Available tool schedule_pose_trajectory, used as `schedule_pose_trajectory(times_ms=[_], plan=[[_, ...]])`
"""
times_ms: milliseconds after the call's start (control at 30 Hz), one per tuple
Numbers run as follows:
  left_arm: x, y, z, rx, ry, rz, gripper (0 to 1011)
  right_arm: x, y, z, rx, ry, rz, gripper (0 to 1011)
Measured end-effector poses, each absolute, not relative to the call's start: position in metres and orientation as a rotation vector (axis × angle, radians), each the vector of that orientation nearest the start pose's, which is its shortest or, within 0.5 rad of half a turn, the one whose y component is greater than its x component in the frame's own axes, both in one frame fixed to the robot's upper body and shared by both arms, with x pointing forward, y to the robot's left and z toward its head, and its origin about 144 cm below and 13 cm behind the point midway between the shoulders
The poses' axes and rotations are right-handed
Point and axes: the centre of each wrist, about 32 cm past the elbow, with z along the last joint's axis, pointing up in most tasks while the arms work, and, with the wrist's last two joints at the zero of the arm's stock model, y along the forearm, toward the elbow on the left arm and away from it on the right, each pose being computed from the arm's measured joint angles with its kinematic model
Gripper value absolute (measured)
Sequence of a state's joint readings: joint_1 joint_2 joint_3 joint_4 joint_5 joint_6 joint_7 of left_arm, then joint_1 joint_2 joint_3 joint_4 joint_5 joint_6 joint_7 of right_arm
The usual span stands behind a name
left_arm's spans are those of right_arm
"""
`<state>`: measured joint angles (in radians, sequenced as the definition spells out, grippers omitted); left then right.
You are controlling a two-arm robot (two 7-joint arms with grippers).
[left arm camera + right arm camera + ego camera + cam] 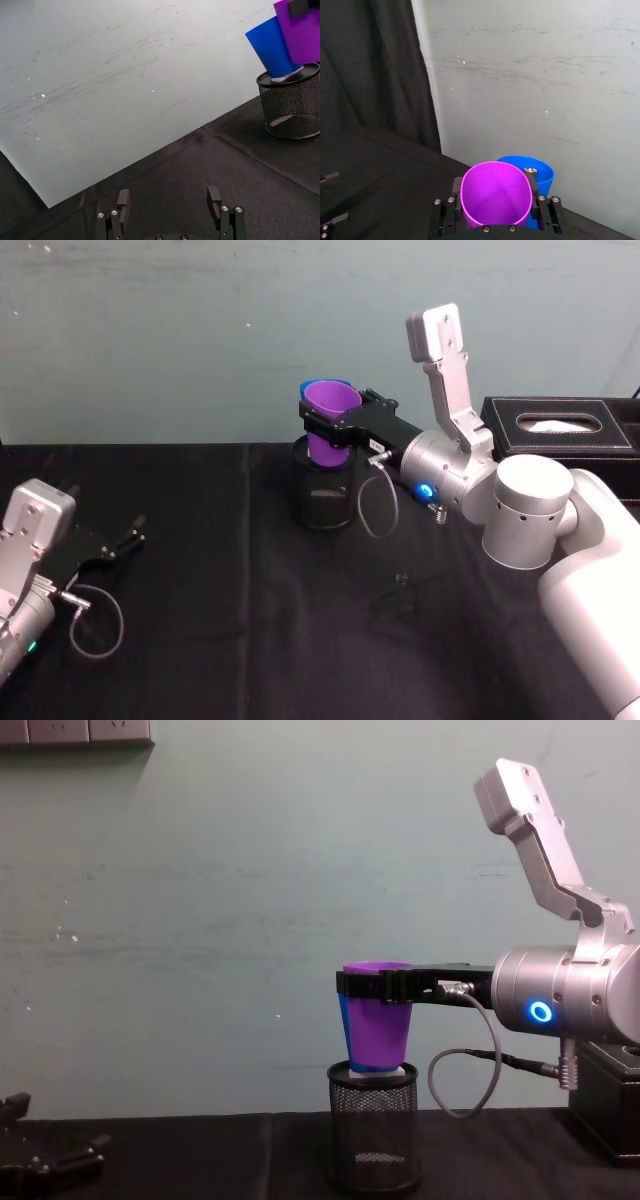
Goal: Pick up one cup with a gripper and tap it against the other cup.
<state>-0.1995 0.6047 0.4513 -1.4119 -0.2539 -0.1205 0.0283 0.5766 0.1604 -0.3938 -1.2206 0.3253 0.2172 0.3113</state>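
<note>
My right gripper [335,427] is shut on the purple cup [330,412], clamping it just below the rim and holding it upright over the black wire-mesh holder [322,490]. The blue cup [318,387] stands on top of that holder right behind the purple one, leaning a little. In the left wrist view the purple cup [300,30] overlaps the blue cup [272,47]; whether they touch I cannot tell. From the right wrist, the purple cup [496,195] sits between my fingers [535,181], with the blue cup [540,172] just beyond. My left gripper [115,540] rests open low at the left.
A black tissue box [560,425] stands at the back right, behind my right arm. Black cloth covers the table [200,640], and a pale green wall closes the back. The mesh holder [373,1125] stands at mid-table.
</note>
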Motion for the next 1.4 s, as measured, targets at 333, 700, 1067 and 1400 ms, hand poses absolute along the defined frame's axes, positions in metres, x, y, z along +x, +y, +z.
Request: schedule_pose_trajectory(times_ms=[333, 700, 1067, 1400], plan=[[0.4886, 0.3097, 1.1398, 0.304, -0.285, 1.248, 1000, 0.5977, -0.1764, 1.24, -0.068, 0.043, -0.953, 737], [0.4886, 0.3097, 1.1398, 0.304, -0.285, 1.248, 1000, 0.5977, -0.1764, 1.24, -0.068, 0.043, -0.953, 737], [0.4886, 0.3097, 1.1398, 0.304, -0.285, 1.248, 1000, 0.5977, -0.1764, 1.24, -0.068, 0.043, -0.953, 737], [0.4886, 0.3097, 1.1398, 0.305, -0.285, 1.248, 1000, 0.5978, -0.1764, 1.24, -0.068, 0.043, -0.953, 737]])
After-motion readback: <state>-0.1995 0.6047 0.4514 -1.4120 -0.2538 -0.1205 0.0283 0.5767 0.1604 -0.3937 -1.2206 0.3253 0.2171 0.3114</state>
